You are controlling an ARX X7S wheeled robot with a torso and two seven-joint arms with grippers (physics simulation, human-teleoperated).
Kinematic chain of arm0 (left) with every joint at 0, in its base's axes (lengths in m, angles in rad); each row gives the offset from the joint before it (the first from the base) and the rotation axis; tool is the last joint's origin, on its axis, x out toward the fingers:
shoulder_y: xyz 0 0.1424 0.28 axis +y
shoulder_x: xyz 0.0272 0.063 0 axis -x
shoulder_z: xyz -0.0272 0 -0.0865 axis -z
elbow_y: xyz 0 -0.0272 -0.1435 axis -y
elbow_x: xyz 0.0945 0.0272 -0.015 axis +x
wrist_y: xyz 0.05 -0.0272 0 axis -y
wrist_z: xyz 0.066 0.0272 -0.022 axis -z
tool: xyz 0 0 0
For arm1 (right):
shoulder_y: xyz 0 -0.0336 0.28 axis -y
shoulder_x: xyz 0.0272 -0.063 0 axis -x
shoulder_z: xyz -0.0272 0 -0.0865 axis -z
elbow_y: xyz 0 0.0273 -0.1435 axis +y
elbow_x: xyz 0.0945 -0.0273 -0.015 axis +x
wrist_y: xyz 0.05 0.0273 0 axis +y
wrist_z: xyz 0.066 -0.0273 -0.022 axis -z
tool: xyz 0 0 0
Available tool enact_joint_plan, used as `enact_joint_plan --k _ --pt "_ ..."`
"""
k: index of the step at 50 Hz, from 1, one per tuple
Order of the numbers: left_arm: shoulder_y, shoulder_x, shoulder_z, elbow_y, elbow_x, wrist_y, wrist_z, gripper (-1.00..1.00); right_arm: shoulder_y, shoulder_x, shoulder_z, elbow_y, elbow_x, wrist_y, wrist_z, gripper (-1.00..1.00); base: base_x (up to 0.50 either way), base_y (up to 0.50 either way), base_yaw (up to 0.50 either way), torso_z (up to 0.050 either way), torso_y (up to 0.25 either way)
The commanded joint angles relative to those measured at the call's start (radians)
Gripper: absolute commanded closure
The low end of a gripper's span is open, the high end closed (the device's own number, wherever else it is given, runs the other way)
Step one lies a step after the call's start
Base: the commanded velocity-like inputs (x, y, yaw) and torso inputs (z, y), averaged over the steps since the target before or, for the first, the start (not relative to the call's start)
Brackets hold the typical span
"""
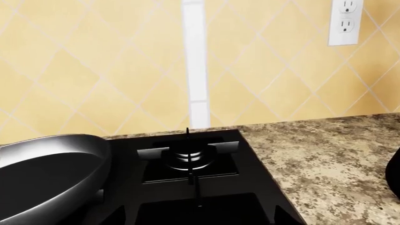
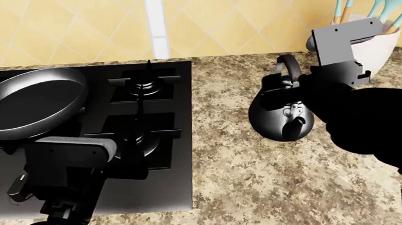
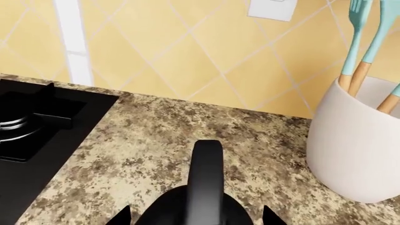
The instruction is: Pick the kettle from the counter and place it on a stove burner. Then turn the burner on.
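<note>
The dark glossy kettle (image 2: 281,116) stands upright on the speckled counter (image 2: 224,157), right of the black hob (image 2: 178,144). My right gripper (image 2: 292,84) is open just above it. In the right wrist view its fingertips (image 3: 122,218) sit on either side of the kettle's arched handle (image 3: 206,178), not touching it. My left gripper (image 2: 131,158) is open and empty over the hob's front right burner. The rear right stove burner (image 2: 144,85) is bare, and it also shows in the left wrist view (image 1: 189,157). The kettle's edge (image 1: 394,176) shows there too.
A wide dark frying pan (image 2: 28,103) covers the hob's left burners and shows in the left wrist view (image 1: 44,173). A white crock (image 2: 383,46) with teal utensils stands behind the kettle, close to the right arm. The yellow tiled wall runs along the back.
</note>
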Motion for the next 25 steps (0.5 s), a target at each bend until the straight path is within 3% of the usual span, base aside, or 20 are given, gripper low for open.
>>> enact_joint_plan --k 1,13,14,25 --pt "-0.001 -0.003 0.010 -0.013 0.002 0.011 0.001 -1.00 0.014 -0.007 -0.039 0.045 -0.035 -0.019 -0.031 -1.00 0.00 0.00 0.00 0.000 0.000" --pt "0.001 -0.008 0.018 -0.019 0.005 0.014 -0.004 -1.00 -0.014 0.004 -0.050 0.058 -0.056 -0.051 -0.047 -1.00 0.00 0.00 0.00 0.000 0.000" --pt "0.001 -0.008 0.019 -0.018 0.004 0.014 -0.005 -1.00 -0.015 0.004 -0.051 0.058 -0.058 -0.053 -0.047 1.00 0.00 0.00 0.00 0.000 0.000" --pt "0.002 -0.014 0.027 -0.013 0.000 0.014 -0.005 -1.00 -0.012 0.014 -0.050 0.039 -0.053 -0.054 -0.043 1.00 0.00 0.00 0.00 0.000 0.000"
